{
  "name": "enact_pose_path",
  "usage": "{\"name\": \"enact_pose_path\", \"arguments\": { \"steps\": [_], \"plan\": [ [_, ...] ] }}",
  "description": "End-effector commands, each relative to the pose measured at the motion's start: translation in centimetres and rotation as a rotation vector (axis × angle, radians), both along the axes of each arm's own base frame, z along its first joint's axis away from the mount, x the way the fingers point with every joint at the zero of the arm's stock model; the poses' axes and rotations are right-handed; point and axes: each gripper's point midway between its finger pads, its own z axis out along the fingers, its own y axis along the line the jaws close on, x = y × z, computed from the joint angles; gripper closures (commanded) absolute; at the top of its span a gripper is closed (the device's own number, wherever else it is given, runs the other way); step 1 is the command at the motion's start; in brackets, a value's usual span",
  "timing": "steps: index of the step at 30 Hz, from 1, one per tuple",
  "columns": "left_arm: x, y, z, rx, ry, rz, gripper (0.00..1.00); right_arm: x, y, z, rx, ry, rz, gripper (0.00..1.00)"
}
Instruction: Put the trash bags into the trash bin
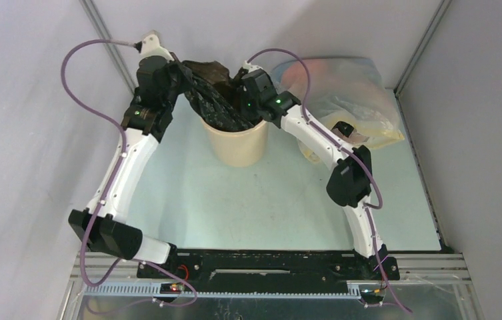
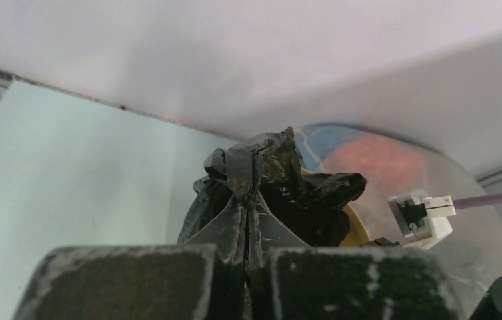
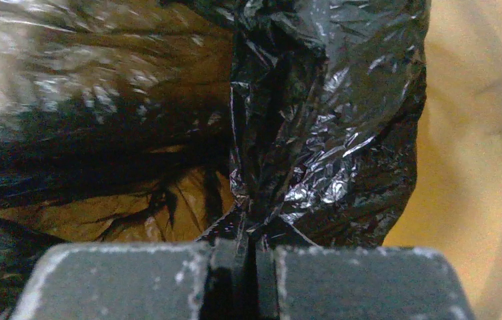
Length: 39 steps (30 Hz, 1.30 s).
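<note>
The black trash bag [image 1: 213, 108] hangs partly inside the tan trash bin [image 1: 238, 145], which stands near 12 o'clock on the pale table [image 1: 235, 200]; a fold rises over the rim toward 11 o'clock. The left gripper [image 2: 245, 263] is clenched on a pinch of the bag's upper edge. The right gripper [image 3: 248, 263] pinches the glossy film inside the bin. A translucent bag [image 1: 345, 90] with pinkish contents lies near the bin at 2 o'clock, partly hidden behind the right arm.

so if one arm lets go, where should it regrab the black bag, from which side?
Probably the gathered crest of the black bag standing above the trash bin rim, far side, pinched from above: thin crumpled film pinches flat, and the bin wall doesn't block there.
</note>
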Motion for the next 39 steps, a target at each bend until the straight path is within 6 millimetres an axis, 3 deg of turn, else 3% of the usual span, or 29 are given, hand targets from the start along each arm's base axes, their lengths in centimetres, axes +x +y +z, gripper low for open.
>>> {"name": "enact_pose_path", "arguments": {
  "steps": [1, 7, 9, 13, 17, 24, 32, 39],
  "plan": [
    [1.1, -1.8, -1.8, -0.058, 0.024, -0.072, 1.00, 1.4, -2.2, 2.4, -0.072, -0.083, -0.060, 1.00],
    [1.9, -3.4, -4.0, -0.104, 0.060, -0.127, 1.00, 0.8, -5.8, 9.7, 0.005, -0.199, -0.077, 1.00],
    [2.2, -4.1, -4.8, -0.126, 0.078, -0.154, 1.00, 0.6, -6.7, 10.8, 0.020, -0.202, -0.070, 1.00],
    [2.4, -5.4, -5.9, -0.143, 0.102, -0.184, 1.00, 0.2, -7.5, 10.5, 0.028, -0.170, -0.039, 1.00],
    [2.1, -5.2, -6.0, -0.138, 0.101, -0.173, 1.00, -0.3, -7.5, 9.8, 0.039, -0.138, -0.005, 1.00],
    [-0.8, -2.7, -3.3, -0.109, 0.023, -0.102, 1.00, -1.4, -8.8, 10.4, 0.084, -0.132, 0.016, 0.82],
    [-3.3, -2.8, -4.7, -0.187, 0.034, -0.119, 1.00, -2.9, -10.0, 9.2, 0.086, -0.105, 0.026, 0.69],
    [-5.4, -2.6, -4.0, -0.217, 0.005, -0.140, 1.00, -4.7, -11.6, 9.7, 0.099, -0.131, 0.025, 0.61]
  ]
}}
